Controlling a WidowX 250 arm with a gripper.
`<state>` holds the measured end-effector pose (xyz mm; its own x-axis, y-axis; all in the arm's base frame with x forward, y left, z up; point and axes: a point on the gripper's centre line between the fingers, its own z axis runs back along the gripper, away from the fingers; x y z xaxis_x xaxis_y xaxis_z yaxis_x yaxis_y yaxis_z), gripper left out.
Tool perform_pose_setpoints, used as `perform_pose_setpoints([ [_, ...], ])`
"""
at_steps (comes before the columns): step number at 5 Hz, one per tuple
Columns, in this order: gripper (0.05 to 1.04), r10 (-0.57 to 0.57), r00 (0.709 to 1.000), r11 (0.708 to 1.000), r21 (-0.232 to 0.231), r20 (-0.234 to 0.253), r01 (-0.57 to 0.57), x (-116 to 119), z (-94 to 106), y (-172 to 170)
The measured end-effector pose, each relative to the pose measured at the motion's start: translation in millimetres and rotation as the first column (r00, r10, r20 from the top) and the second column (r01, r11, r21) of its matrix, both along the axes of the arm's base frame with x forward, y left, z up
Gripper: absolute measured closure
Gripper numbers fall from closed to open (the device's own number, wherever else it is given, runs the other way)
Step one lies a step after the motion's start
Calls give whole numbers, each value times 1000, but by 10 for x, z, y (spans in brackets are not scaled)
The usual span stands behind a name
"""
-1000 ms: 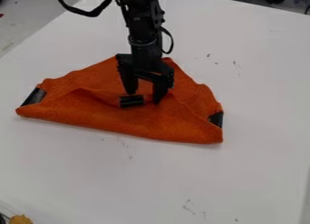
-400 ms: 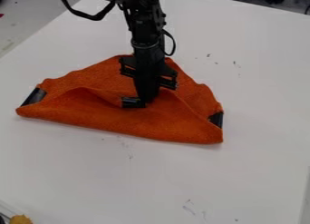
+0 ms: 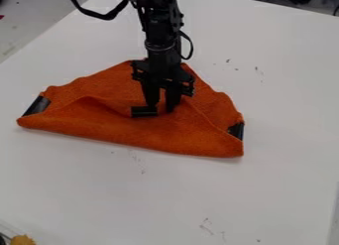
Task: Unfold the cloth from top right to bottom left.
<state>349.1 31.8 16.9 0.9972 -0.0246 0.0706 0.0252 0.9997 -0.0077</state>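
- Across nearly the whole view spreads the white table [image 3: 278,154], its surface a slanting plane, with the cloth lying left of the middle of the picture.
- On it lies the orange cloth [image 3: 126,135], partly folded into a rough triangle: the long lower edge slopes from the left corner down to the lower right one, and the peak points to the top of the view, behind the arm. A loose flap lies over the layer beneath, its raised edge wavy and a little puffed up left of centre.
- From the top edge the black arm [image 3: 159,38] comes down over the upper part of the cloth.
- At its end, the gripper [image 3: 163,109] points down at the middle of the cloth, by the flap's edge. Its two fingers stand apart, orange showing between them; the tips seem to touch the fabric, though dark on dark makes that hard to swear to.
- Beside the arm, a thick black cable [image 3: 98,14] loops out to the upper left, and a thinner loop [image 3: 191,46] bows out on the other side.
- Three black patches sit on the cloth: the left patch [image 3: 36,105] at the left corner, the right patch [image 3: 236,130] near the right corner, and the middle patch [image 3: 140,112] just beside the left-hand fingertip.
- At the bottom left corner shows a small yellow thing [image 3: 23,240].
- Smallest are the thin dark scuffs [image 3: 206,227] dotting the white surface.
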Motion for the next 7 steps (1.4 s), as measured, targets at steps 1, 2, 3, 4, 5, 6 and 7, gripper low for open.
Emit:
perform_pose_setpoints([
  [1, 141, -18, 1000, 999, 30, -25, 19, -3, 38, -14],
  [2, 115, -31, 999, 999, 20, -11, 31, 18, 39, -37],
  [3, 353, -15, 1000, 1000, 12, 0, 15, 34, 40, -22],
  [4, 665, -17, 1000, 1000, -2, -3, 17, 36, -26, -17],
  [5, 899, -8, 1000, 1000, -14, -1, 8, 41, -38, -4],
  [6, 1017, 0, 1000, 1000, -14, 0, 0, 39, -36, 4],
  [7, 1030, -8, 1000, 1000, 0, -29, 8, -3, -33, 24],
])
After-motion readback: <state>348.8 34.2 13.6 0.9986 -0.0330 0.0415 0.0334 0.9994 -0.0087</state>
